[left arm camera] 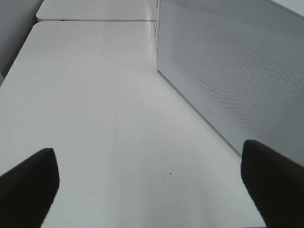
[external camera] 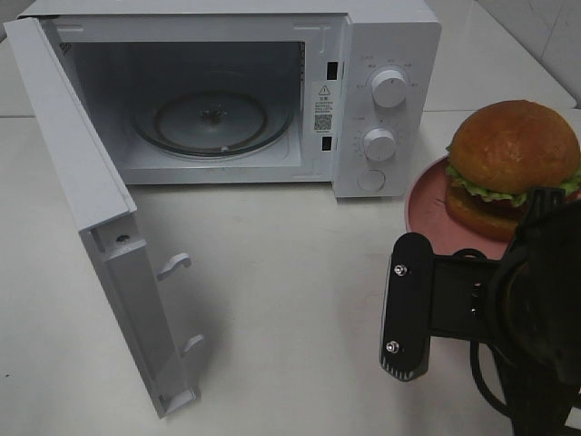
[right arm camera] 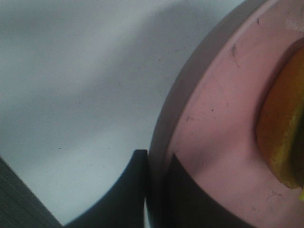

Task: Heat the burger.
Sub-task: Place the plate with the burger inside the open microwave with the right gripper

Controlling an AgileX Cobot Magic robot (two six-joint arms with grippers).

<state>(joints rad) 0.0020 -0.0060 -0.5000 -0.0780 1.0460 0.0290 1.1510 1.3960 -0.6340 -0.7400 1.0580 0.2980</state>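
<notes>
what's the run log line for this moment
microwave: door open | burger: on pink plate, outside microwave | right pincer: shut on plate rim | left pincer: open, holding nothing

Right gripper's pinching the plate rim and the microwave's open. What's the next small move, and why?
Probably lift the plate a little and begin moving it left toward the microwave. The right gripper is shut on the plate's rim, the burger sits on it, the door stands wide open, and the glass turntable is bare.
</notes>
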